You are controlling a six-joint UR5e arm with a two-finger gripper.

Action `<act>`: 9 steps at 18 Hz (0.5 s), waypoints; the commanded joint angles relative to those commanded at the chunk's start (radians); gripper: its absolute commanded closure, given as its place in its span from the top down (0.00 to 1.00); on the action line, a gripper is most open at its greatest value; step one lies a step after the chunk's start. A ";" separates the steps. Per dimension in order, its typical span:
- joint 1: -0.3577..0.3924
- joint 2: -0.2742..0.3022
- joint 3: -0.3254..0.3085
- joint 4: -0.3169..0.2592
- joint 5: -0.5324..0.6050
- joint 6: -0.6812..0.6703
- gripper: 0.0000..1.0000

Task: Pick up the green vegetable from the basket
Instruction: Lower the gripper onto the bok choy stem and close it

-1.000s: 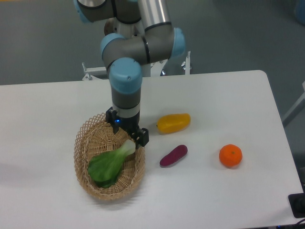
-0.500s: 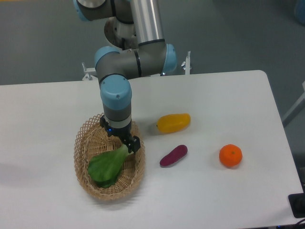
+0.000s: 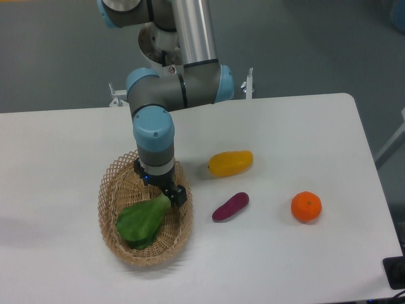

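Gripper (image 3: pixel 166 192) down in basket (image 3: pixel 112 183), jaws at bok choy (image 3: pixel 144 220) stem end; grip state not discernible.

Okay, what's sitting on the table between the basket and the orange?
In the fixed camera view, the purple sweet potato and a yellow item lie between the basket and the orange. The rest of that stretch is bare white table.
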 joint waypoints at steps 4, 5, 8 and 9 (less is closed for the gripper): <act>0.000 -0.002 0.003 0.000 0.002 -0.005 0.73; 0.000 0.000 0.003 0.000 0.002 -0.005 0.69; 0.000 0.000 0.003 0.000 0.002 -0.003 0.58; 0.000 0.000 0.005 0.000 0.002 -0.002 0.54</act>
